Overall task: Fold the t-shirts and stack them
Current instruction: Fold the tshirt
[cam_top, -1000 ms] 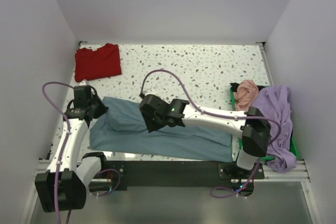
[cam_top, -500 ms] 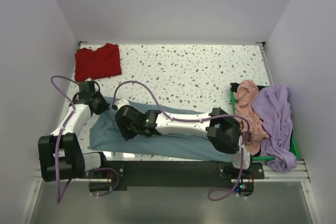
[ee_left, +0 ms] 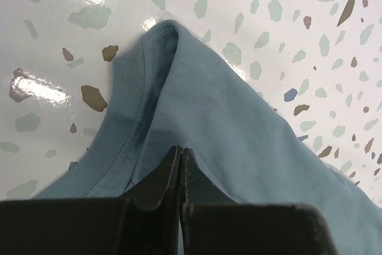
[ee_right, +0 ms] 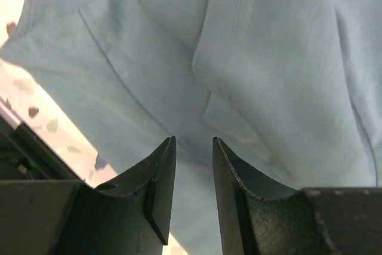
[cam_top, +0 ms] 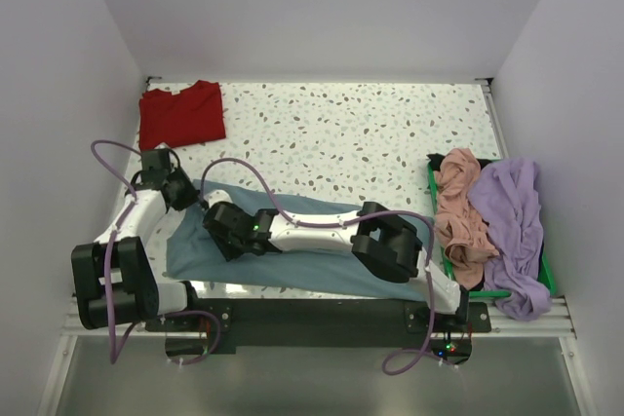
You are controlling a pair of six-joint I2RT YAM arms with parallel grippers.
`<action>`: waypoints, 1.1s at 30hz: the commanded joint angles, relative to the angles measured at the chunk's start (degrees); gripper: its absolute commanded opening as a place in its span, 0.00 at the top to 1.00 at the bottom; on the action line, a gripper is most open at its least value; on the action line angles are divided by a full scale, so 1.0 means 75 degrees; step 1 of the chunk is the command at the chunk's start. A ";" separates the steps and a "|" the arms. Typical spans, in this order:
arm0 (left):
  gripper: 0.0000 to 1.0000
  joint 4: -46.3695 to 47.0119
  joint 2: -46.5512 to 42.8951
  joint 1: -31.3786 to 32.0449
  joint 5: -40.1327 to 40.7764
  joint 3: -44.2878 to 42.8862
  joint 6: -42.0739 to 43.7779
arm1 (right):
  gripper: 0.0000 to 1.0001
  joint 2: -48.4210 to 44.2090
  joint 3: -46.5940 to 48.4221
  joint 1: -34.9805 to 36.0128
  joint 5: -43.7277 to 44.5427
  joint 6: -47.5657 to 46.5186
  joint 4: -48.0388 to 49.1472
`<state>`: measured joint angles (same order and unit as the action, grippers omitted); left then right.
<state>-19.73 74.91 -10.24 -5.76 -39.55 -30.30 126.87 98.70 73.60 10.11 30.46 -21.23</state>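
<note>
A slate-blue t-shirt (cam_top: 322,245) lies spread along the near side of the speckled table (cam_top: 370,133). My left gripper (cam_top: 190,197) is at its back left corner, jaws shut on a tented fold of the cloth (ee_left: 197,106) just beside the stitched hem. My right arm reaches far left across the shirt. Its gripper (cam_top: 216,233) hovers low over the shirt's left part, open, with only cloth (ee_right: 250,58) below the fingertips (ee_right: 169,147). A folded red t-shirt (cam_top: 181,114) rests at the back left corner.
A green bin (cam_top: 546,275) at the right edge holds a crumpled salmon-pink shirt (cam_top: 458,207) and a lavender shirt (cam_top: 515,216) draped over its rim. White walls close in on the left, back and right. The arm bases sit at the near edge.
My right arm has swung left across the blue shirt, carrying its gripper from mid-shirt to the left part. The left gripper has shifted slightly back, still pinching the corner.
</note>
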 commanded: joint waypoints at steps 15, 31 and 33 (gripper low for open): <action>1.00 0.0228 -0.0262 -0.0181 -0.0240 -0.0106 0.0337 | 0.67 0.0545 0.0599 0.0042 0.1113 -0.0229 -0.0134; 1.00 -0.0487 -0.1000 -0.0229 -0.0287 -0.0188 0.0326 | 1.00 -0.0074 0.0400 0.0042 0.0727 -0.0323 -0.0122; 1.00 -0.0639 -0.1245 -0.0228 -0.0252 -0.0129 0.0326 | 1.00 -0.0228 0.0271 0.0042 0.0656 -0.0335 -0.0099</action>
<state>-22.76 68.88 -11.42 -7.38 -39.55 -28.88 130.43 101.67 73.60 15.46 28.42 -22.09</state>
